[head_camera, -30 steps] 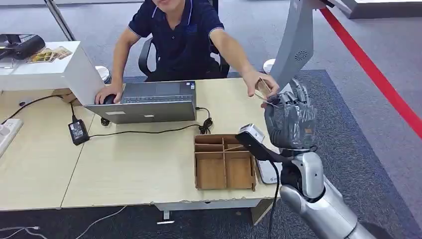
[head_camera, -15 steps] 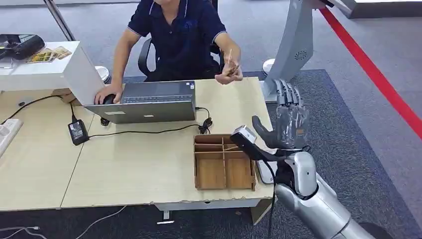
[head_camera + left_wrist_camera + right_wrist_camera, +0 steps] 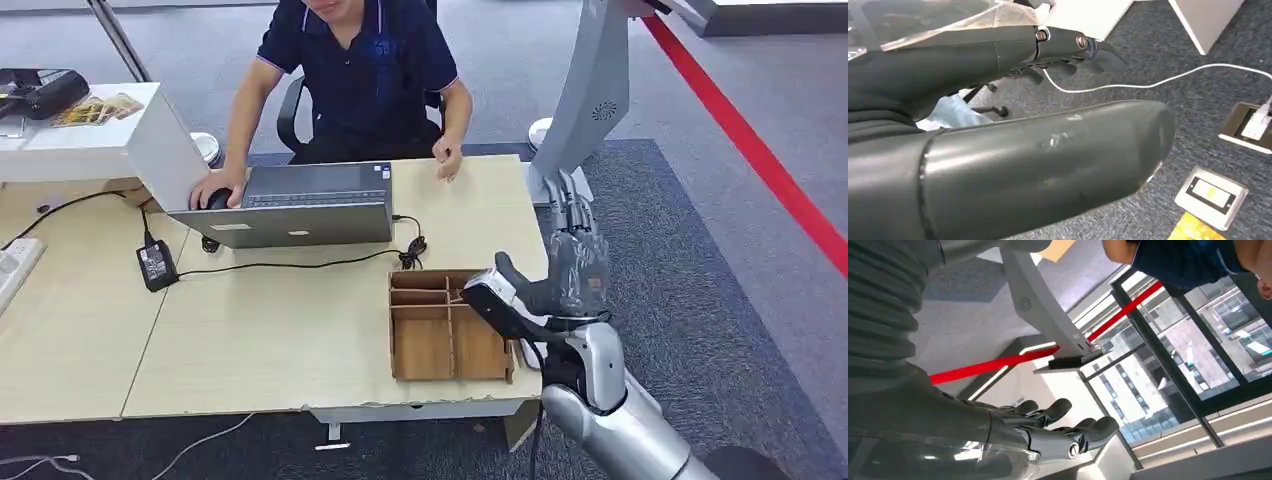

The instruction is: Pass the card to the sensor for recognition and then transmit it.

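Observation:
My right hand (image 3: 575,262) is raised beside the desk's right edge, palm turned away from me, fingers straight and apart, nothing in it. In the right wrist view its dark fingers (image 3: 1068,435) reach out empty, towards the grey sensor stand (image 3: 1043,315). That stand (image 3: 592,90) rises just beyond the desk's far right corner. The person's hand (image 3: 447,160) rests at the desk's far edge; I cannot make out the card in it. My left hand (image 3: 1038,160) hangs over the carpet with its thumb and fingers (image 3: 1068,42) apart, holding nothing.
A wooden divided box (image 3: 450,325) sits on the desk (image 3: 260,330) just left of my right wrist. A laptop (image 3: 300,205) with its cable and adapter (image 3: 157,265) lies further left. The seated person (image 3: 360,70) faces me. Floor sockets (image 3: 1210,192) and a white cable lie under my left hand.
The person took the card from my right hand's fingertips and drew it back to the desk's far edge. My right hand has sunk a little and stands empty.

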Robot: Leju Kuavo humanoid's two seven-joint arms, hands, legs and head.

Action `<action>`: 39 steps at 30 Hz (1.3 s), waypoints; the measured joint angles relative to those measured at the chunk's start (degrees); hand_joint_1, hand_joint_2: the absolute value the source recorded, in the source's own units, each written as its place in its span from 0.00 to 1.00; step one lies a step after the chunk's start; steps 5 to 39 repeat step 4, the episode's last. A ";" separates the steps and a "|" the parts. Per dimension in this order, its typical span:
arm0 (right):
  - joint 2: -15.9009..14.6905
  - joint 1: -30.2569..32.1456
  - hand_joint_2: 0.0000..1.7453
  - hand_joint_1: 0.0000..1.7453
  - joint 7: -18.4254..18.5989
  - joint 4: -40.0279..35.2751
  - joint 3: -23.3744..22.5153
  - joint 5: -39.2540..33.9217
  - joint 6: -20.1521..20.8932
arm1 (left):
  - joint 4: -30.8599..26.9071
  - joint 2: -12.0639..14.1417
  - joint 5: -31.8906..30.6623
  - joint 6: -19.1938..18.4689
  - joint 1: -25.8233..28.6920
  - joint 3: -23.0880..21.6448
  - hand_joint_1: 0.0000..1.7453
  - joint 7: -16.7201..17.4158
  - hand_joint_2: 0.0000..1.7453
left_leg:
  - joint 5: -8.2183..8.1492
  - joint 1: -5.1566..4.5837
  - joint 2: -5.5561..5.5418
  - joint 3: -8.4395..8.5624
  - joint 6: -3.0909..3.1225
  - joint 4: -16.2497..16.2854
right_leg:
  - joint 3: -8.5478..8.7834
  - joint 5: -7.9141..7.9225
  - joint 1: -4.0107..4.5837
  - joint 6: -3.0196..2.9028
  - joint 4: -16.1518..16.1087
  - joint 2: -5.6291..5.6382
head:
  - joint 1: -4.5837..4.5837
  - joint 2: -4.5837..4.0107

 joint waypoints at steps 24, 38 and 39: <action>3.15 3.92 1.00 0.00 -5.40 -0.02 -3.89 -0.88 -0.09 | 0.00 0.00 0.70 0.00 0.04 0.00 0.00 0.48 0.00 | 0.00 0.01 0.00 0.00 0.00 0.00 | 0.00 0.00 0.01 0.00 0.00 0.00 | 0.02 0.00; 3.15 3.92 1.00 0.00 -5.40 -0.02 -3.89 -0.88 -0.09 | 0.00 0.00 0.70 0.00 0.04 0.00 0.00 0.48 0.00 | 0.00 0.01 0.00 0.00 0.00 0.00 | 0.00 0.00 0.01 0.00 0.00 0.00 | 0.02 0.00; 3.15 3.92 1.00 0.00 -5.40 -0.02 -3.89 -0.88 -0.09 | 0.00 0.00 0.70 0.00 0.04 0.00 0.00 0.48 0.00 | 0.00 0.01 0.00 0.00 0.00 0.00 | 0.00 0.00 0.01 0.00 0.00 0.00 | 0.02 0.00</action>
